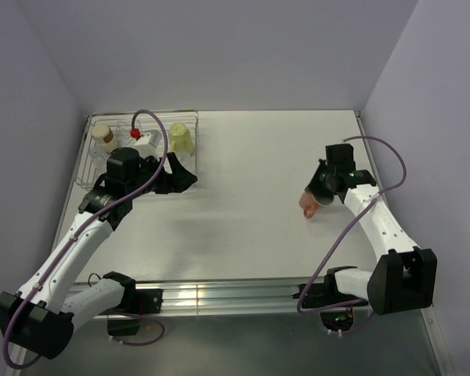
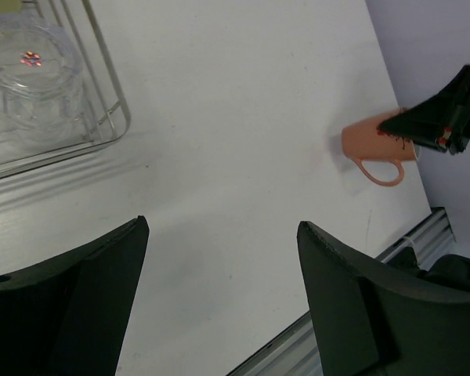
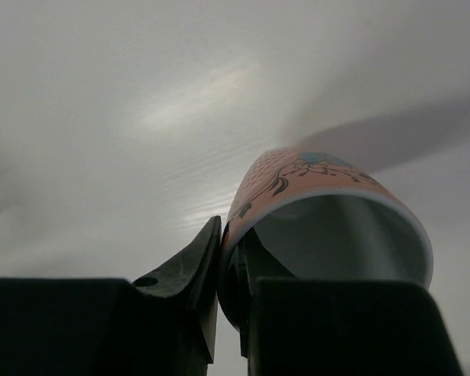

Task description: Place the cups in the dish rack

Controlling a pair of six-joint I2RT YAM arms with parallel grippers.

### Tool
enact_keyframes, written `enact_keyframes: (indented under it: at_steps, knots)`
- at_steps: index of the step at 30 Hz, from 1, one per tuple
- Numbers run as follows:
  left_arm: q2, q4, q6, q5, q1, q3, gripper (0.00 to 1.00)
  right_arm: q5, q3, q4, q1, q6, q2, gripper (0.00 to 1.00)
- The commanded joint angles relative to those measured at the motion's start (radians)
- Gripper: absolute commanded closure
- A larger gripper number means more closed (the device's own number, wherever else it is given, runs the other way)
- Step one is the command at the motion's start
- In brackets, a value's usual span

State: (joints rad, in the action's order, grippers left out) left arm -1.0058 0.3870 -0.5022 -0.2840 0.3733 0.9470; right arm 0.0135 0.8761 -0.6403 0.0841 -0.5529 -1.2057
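The orange-salmon mug (image 1: 309,205) with a white inside (image 3: 337,235) hangs tilted just above the table's right half. My right gripper (image 1: 319,196) is shut on its rim (image 3: 231,239), one finger inside and one outside. From the left wrist view the mug (image 2: 372,143) shows with its handle towards the camera. The silver wire dish rack (image 1: 88,160) stands at the far left. It holds a brown cup (image 1: 103,135), a pale yellow-green mug (image 1: 180,138) and a clear glass (image 2: 33,78). My left gripper (image 1: 185,180) is open and empty beside the rack's right side (image 2: 223,235).
A red and white cable plug is part of my left wrist. The rack's near corner (image 2: 117,117) is close to the left fingers. Walls close the table at the back and both sides. A metal rail (image 1: 219,296) runs along the near edge.
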Motion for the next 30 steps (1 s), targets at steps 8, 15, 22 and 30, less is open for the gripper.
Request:
enact_keyframes:
  at_steps: [8,15,22,30]
  knots:
    - [0.009,-0.35,-0.154,-0.274,-0.083,-0.033,0.13,-0.513,0.46,0.25,0.226,-0.128,-0.109,1.0]
    - [-0.047,-0.456,-0.272,-0.351,-0.146,0.009,0.1,-0.852,0.531,0.706,0.299,-0.381,-0.227,1.0]
    - [-0.105,-0.425,-0.276,-0.365,-0.154,0.128,0.1,-0.943,0.492,1.132,0.333,-0.677,-0.299,1.0]
    - [-0.146,-0.474,-0.311,-0.399,-0.154,0.138,0.09,-0.965,0.445,1.404,0.347,-0.886,-0.359,1.0]
